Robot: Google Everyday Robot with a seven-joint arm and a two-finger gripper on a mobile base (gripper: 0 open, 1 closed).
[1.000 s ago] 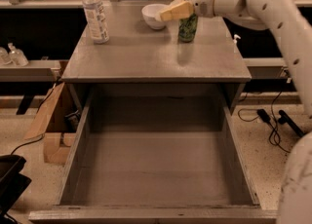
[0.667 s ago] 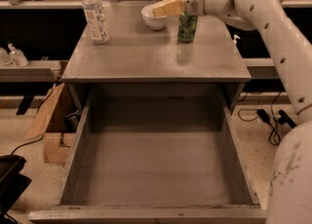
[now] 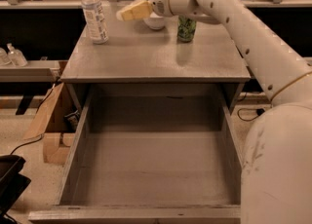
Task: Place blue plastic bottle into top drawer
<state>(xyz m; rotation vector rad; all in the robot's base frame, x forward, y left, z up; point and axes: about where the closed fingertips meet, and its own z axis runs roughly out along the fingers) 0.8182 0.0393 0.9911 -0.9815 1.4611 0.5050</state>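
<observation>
Pump bottles [image 3: 11, 55]: far left, on a low shelf beside the table.
Bottle [image 3: 94, 12]: upright on the back left corner of the table [image 3: 156, 60], cap on.
Gripper [image 3: 126, 12]: above the table, just right of the bottle at label height, tip toward it, a small gap between them; how far open, cannot tell; nothing seen in its hold.
Bowl [image 3: 155, 22]: white, behind the gripper.
Can [image 3: 186, 27]: green, upright, right of the bowl.
Drawer [image 3: 151, 169]: pulled out below the table front, well apart from the bottle.
</observation>
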